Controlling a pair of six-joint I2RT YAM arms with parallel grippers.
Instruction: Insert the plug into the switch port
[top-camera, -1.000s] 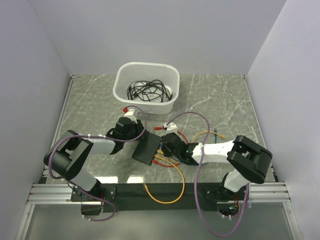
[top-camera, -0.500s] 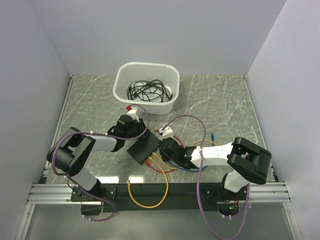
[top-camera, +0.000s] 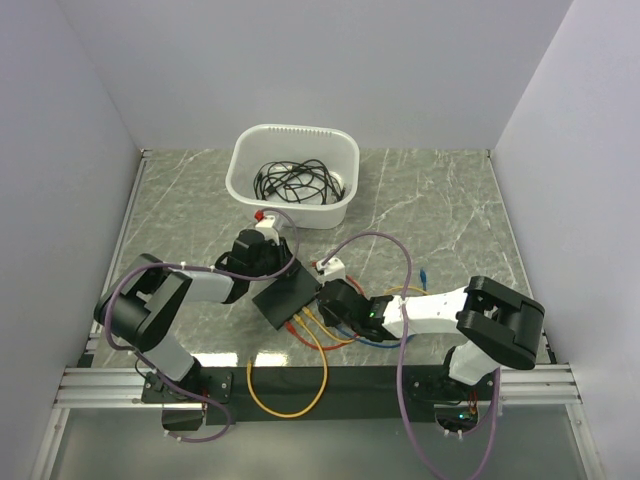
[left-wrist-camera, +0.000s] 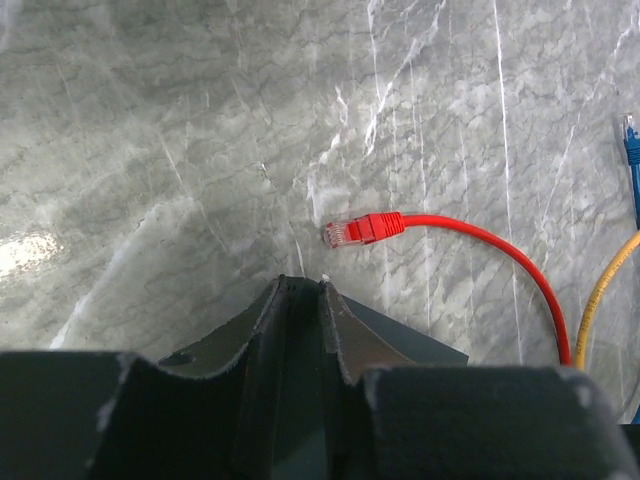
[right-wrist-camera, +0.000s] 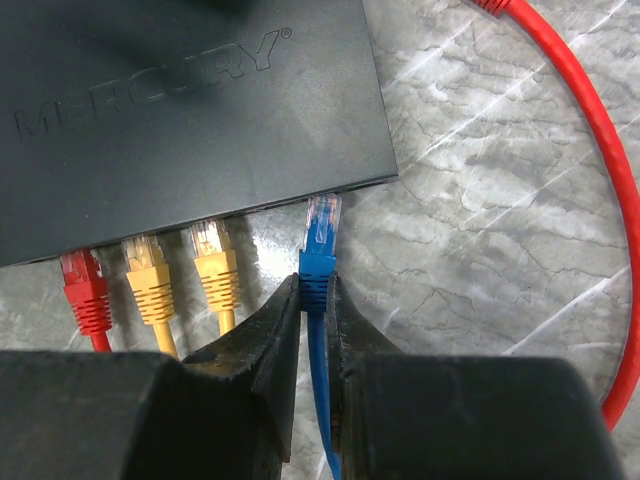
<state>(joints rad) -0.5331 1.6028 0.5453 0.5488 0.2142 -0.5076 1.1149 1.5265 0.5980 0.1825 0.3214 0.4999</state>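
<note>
**Right gripper shifts toward 6 o'clock, blue plug at the switch**

Since a second ago the right arm has slid slightly toward 6 o'clock in the top view, and the switch has turned slightly. It lies at table centre, long axis running 8 to 2 o'clock, ports facing 5 o'clock. In the right wrist view the right claw is clenched on the blue plug's boot. The plug's long axis runs 6 to 12 o'clock, its clear tip pointing 12 at the port edge, beside two yellow plugs. The left gripper has its fingers close together at the switch's far edge; I cannot tell whether they grip it.
</note>
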